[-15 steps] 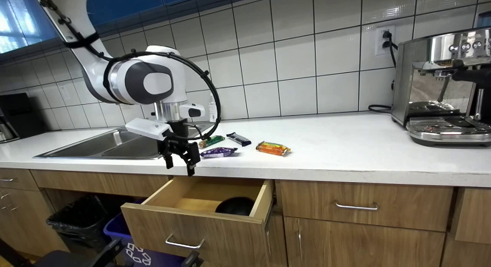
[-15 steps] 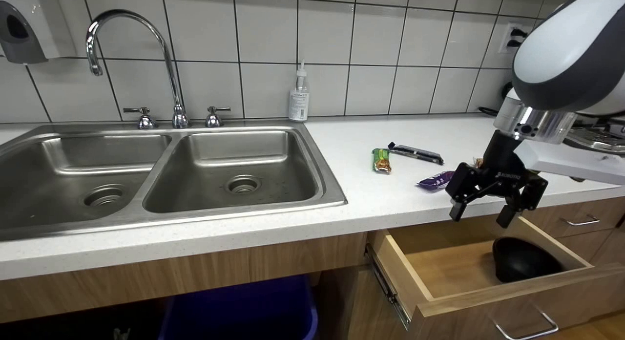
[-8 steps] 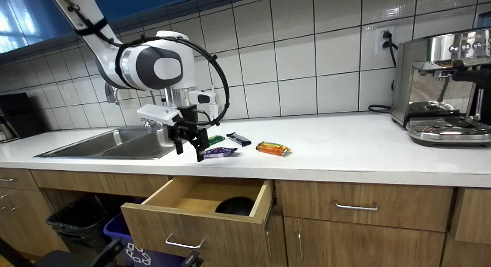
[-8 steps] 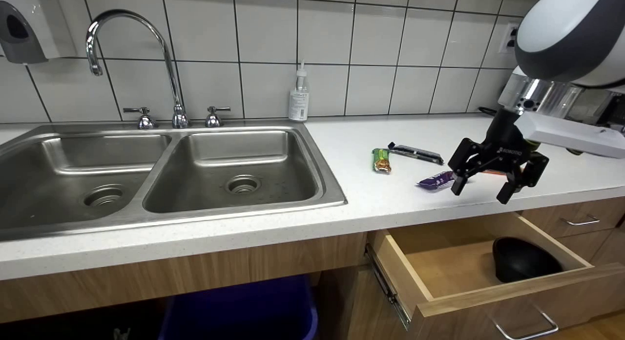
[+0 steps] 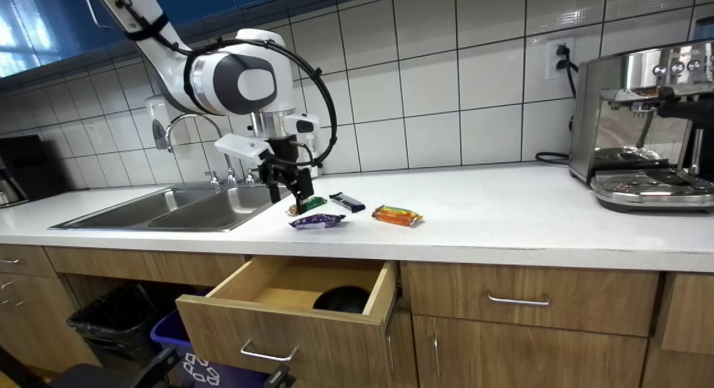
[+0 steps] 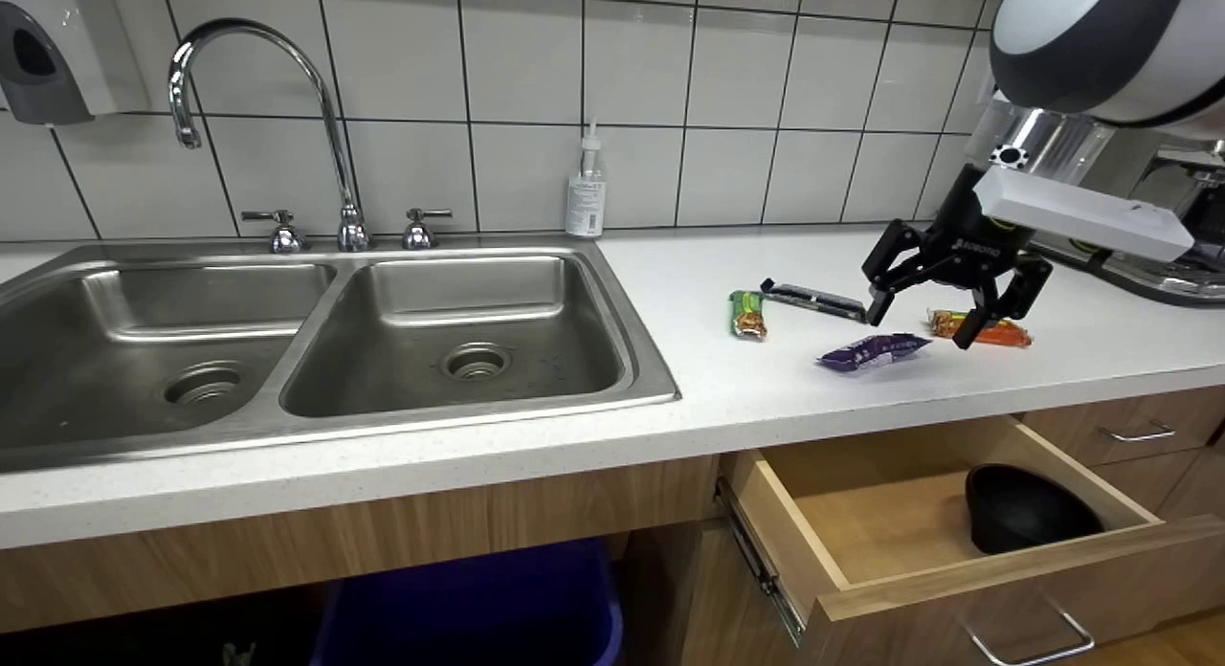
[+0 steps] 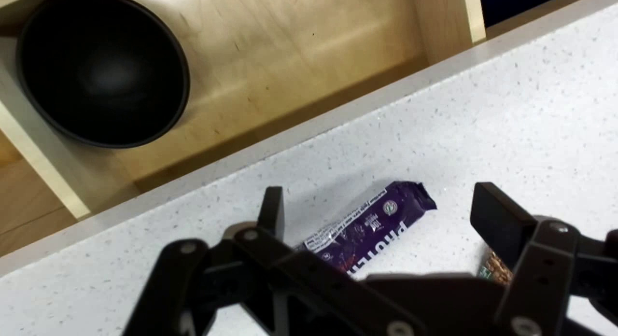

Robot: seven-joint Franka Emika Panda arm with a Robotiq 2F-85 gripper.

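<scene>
Purple bar [image 7: 369, 227]: jaw line sitting skewed to it

You're hovering the gripper [image 6: 921, 325] above the counter [image 5: 502, 209]. Jaws are standing wide, holding nothing; no contact showing. The purple bar is lying flat near the counter's front edge. In the wrist view it's showing between the two fingers [image 7: 273, 208], its lower end hiding behind the linkage.

Judging by the pose, you're aiming at that bar. Its length is running diagonally, nearer to the closing line than across it. Closing from this angle, you're risking a pinch toward the ends and a skid. You're better off rotating until the jaws are facing its long sides, and centring on its middle while there's height to spare.

Going lower, you're wanting straight and slow: the bar is thin, so the tips are needing to get close to the counter without pressing.

Watch neighbours while turning: what looks to be the green bar [image 6: 747, 314] is peeking out by the finger on the right of the wrist view. In both exterior views the dark bar [image 6: 813, 300] is lying behind the purple one, and the orange bar [image 5: 397, 215] is lying off to the right.

Drawer [image 6: 880, 518] is standing pulled out below that edge, black bowl [image 7: 106, 70] sitting inside; nudging forward, you're risking a drop.
</scene>
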